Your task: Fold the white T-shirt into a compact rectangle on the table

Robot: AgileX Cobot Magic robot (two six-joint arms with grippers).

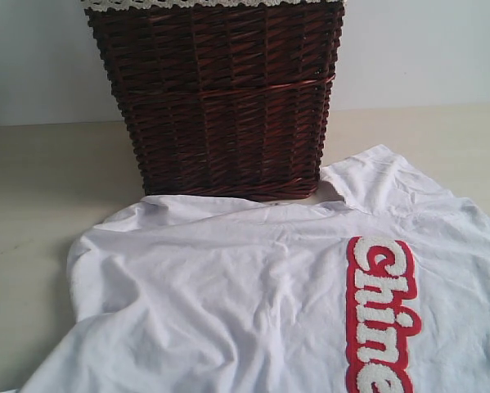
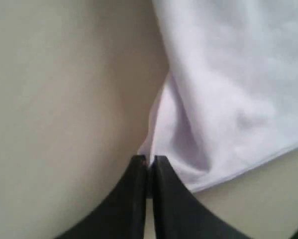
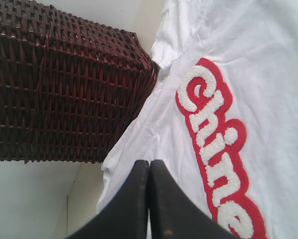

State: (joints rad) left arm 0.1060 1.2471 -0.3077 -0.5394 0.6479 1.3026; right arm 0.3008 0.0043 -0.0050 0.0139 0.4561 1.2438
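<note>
Where the white T-shirt point(image 1: 228, 286) meets the table point(image 1: 40, 188), left gripper point(image 2: 149, 160) pinches its edge; right gripper point(image 3: 149, 163) closed, empty.

Left gripper point(image 2: 149, 158): black fingers pressed together, tips pinching a bunched edge of the shirt point(image 2: 228, 74), cloth ridging up toward them. Right gripper point(image 3: 149, 162): black fingers closed flush, nothing between them. Whether its tips touch anything cannot be told.
</note>
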